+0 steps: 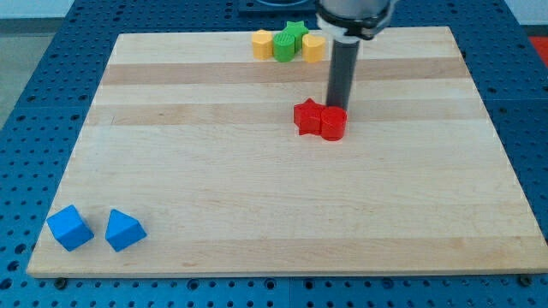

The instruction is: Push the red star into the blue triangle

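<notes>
The red star (307,116) lies right of the board's middle, touching a red cylinder (333,123) on its right. My tip (339,104) stands just behind the red cylinder, at the star's upper right. The blue triangle (124,230) sits near the view's bottom left corner of the board, far from the star, with a blue cube (69,228) just to its left.
At the view's top edge of the wooden board (257,188) stands a tight group: a yellow block (261,44), a green cylinder (283,48), a green star (295,34) and a yellow heart (313,47). Blue pegboard surrounds the board.
</notes>
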Tool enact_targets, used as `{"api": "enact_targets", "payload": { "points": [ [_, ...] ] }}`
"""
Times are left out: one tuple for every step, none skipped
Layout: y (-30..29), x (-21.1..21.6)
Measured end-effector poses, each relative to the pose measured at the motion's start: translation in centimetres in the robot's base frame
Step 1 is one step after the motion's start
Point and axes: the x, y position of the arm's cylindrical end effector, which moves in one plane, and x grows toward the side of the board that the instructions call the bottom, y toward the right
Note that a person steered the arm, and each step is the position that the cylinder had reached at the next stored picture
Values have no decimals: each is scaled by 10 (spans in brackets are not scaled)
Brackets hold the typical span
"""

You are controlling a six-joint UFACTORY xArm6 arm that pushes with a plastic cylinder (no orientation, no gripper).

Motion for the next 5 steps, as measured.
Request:
{"api": "enact_targets", "payload": {
  "points": [
    [-35, 8],
    [-59, 27],
    [-60, 54],
    [-60, 77],
    [-60, 104]
  ]
}}
